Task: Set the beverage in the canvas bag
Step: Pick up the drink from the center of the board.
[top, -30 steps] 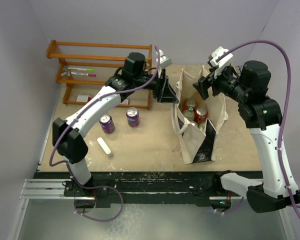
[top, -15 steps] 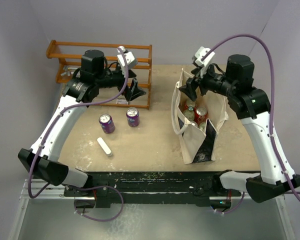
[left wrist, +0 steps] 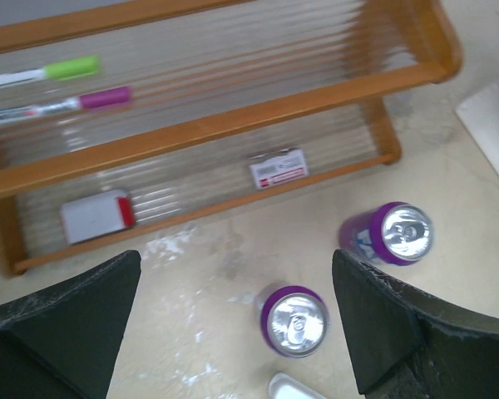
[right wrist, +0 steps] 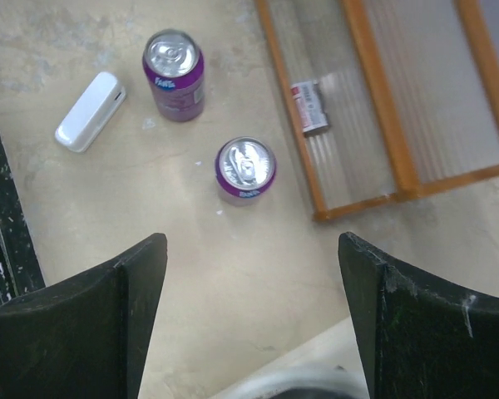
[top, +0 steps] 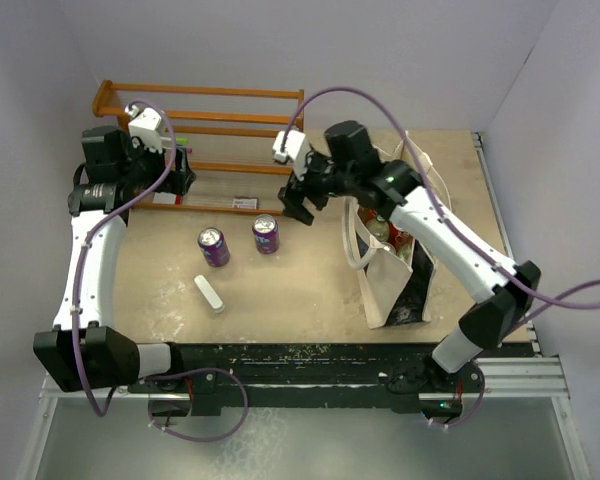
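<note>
The right pincer (right wrist: 251,243) hangs wide and empty over the desk (right wrist: 108,208), with the nearer purple can (right wrist: 245,169) just beyond its tips at frame centre. If it comes down off-centre it could knock that can over. The forearm stretches across the canvas bag (top: 385,290) at lower right and could snag it. The left pincer (left wrist: 234,258) is equally wide and empty, its arm folded by the wooden rack (top: 200,110) at upper left.
</note>
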